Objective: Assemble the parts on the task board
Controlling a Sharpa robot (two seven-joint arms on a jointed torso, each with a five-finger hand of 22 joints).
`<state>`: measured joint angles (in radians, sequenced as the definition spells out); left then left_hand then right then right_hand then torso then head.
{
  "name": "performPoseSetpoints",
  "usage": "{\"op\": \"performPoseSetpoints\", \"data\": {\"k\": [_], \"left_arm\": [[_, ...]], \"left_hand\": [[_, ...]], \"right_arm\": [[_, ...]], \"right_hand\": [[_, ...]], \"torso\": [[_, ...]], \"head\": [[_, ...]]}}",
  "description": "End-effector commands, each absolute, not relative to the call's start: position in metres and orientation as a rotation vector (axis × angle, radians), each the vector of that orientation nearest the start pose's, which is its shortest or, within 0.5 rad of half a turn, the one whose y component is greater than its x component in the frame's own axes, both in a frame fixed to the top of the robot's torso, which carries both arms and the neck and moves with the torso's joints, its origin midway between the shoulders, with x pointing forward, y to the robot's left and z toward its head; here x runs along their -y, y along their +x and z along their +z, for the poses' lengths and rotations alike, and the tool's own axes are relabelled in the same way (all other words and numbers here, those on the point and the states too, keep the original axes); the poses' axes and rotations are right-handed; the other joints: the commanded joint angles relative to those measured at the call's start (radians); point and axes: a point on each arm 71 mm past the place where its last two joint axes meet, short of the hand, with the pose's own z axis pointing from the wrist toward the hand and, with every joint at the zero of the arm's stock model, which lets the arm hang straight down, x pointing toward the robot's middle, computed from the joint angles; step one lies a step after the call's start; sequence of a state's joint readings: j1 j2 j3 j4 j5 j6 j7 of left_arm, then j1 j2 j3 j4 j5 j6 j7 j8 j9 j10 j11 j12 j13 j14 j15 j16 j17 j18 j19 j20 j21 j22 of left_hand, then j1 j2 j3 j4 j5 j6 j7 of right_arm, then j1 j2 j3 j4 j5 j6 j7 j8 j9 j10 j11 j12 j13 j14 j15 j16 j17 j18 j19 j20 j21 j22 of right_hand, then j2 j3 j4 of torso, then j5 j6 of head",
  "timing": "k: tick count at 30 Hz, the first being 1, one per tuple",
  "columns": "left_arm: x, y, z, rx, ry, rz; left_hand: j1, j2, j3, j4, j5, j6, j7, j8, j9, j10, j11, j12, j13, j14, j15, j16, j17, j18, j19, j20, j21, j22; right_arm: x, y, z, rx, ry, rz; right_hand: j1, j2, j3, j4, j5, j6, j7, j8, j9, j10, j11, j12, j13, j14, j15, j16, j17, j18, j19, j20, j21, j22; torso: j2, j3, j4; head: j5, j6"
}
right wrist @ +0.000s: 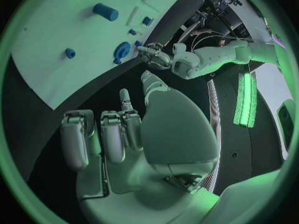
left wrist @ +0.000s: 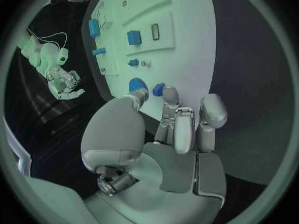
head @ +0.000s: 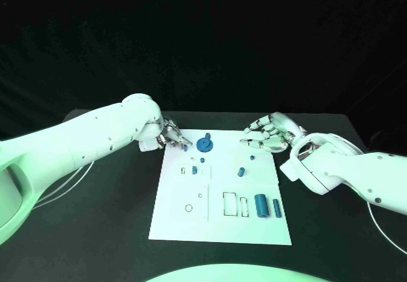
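The white task board (head: 220,226) lies in the middle of the black table. A round blue gear-like part (head: 204,144) stands near its far edge, with a small blue peg (head: 185,147) beside it. My left hand (head: 170,136) hovers at the board's far left corner. Its fingertips (left wrist: 169,95) are just short of the peg (left wrist: 158,89) and gear (left wrist: 137,84), with nothing gripped. My right hand (head: 267,132) hangs over the far right corner, fingers spread and empty (right wrist: 118,134). More small blue parts (head: 241,172) lie mid-board. Two larger blue blocks (head: 260,205) lie near the right edge.
Outlined slots (head: 230,204) and small holes (head: 188,207) mark the nearer half of the board. Black table (head: 102,235) surrounds the board on both sides. A white cable (head: 386,232) trails from the right arm at the table's right side.
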<state>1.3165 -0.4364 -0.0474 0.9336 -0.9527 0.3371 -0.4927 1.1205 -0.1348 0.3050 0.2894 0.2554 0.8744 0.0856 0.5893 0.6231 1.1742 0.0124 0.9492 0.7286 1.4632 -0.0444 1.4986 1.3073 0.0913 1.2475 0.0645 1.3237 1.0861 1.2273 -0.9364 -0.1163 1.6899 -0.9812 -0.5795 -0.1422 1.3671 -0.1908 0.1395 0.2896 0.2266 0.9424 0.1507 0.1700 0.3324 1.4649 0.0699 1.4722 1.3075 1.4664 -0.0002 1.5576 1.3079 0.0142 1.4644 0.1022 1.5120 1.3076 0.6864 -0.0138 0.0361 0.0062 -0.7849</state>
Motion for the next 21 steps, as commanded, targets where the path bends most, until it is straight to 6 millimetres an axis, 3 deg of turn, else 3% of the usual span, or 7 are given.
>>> {"op": "performPoseSetpoints", "data": {"k": [1, 7, 19, 21], "left_arm": [[-0.1700, 0.5777, -0.2032, -2.409, -0.271, -0.384], [-0.1702, 0.5788, -0.2028, -2.389, -0.287, -0.392], [-0.1694, 0.5792, -0.2025, -2.382, -0.308, -0.423], [-0.1697, 0.5791, -0.2026, -2.383, -0.310, -0.426]], "left_hand": [[0.028, 0.017, 0.019, -0.006, 0.003, 0.007, -0.005, 0.007, 0.002, 0.005, -0.005, 0.006, -0.002, 0.067, -0.007, 0.005, 0.124, 0.015, 0.008, -0.002, 0.004, 0.002], [0.105, 0.038, 0.071, -0.020, 0.003, 0.004, -0.012, 0.015, 0.007, 0.008, -0.011, 0.008, -0.006, 0.068, -0.012, 0.007, 0.127, 0.014, 0.011, -0.008, 0.007, 0.007], [0.174, 0.037, 0.153, -0.058, 0.001, -0.001, -0.018, 0.033, 0.017, 0.017, -0.017, 0.013, -0.008, 0.070, -0.017, 0.009, 0.132, 0.012, 0.017, -0.012, 0.012, 0.018], [0.195, 0.034, 0.188, -0.081, 0.000, -0.006, -0.019, 0.038, 0.021, 0.019, -0.019, 0.010, -0.012, 0.071, -0.019, 0.010, 0.133, 0.011, 0.018, -0.014, 0.013, 0.020]], "right_arm": [[0.2134, 0.4539, -0.1832, -1.645, 0.401, 0.823], [0.2134, 0.4540, -0.1833, -1.646, 0.401, 0.823], [0.2129, 0.4546, -0.1837, -1.647, 0.400, 0.823], [0.2128, 0.4547, -0.1837, -1.648, 0.400, 0.823]], "right_hand": [[-0.010, 0.004, 0.000, 0.001, -0.003, 0.005, -0.002, 0.006, 0.001, 0.032, -0.003, -0.002, 0.191, 0.095, -0.006, -0.003, 0.223, 0.001, 0.078, -0.004, -0.004, 0.228], [-0.010, 0.004, 0.000, 0.001, -0.002, 0.005, -0.002, 0.006, 0.001, 0.032, -0.003, -0.002, 0.191, 0.095, -0.006, -0.003, 0.223, 0.001, 0.078, -0.004, -0.003, 0.229], [-0.010, 0.005, 0.001, 0.001, -0.001, 0.005, -0.002, 0.006, 0.002, 0.033, -0.003, -0.001, 0.191, 0.095, -0.006, -0.003, 0.224, 0.001, 0.078, -0.004, -0.003, 0.229], [-0.010, 0.006, 0.001, 0.001, 0.000, 0.006, -0.002, 0.007, 0.002, 0.033, -0.004, -0.001, 0.192, 0.095, -0.006, -0.003, 0.224, 0.001, 0.078, -0.004, -0.003, 0.229]], "torso": [[-0.001, -0.0001, 0.0009], [-0.001, -0.0004, 0.0019], [-0.001, -0.0006, 0.0017], [-0.001, -0.0005, 0.0018]], "head": [[-0.001, -0.001], [-0.002, -0.001], [0.000, -0.003], [0.001, -0.003]]}}
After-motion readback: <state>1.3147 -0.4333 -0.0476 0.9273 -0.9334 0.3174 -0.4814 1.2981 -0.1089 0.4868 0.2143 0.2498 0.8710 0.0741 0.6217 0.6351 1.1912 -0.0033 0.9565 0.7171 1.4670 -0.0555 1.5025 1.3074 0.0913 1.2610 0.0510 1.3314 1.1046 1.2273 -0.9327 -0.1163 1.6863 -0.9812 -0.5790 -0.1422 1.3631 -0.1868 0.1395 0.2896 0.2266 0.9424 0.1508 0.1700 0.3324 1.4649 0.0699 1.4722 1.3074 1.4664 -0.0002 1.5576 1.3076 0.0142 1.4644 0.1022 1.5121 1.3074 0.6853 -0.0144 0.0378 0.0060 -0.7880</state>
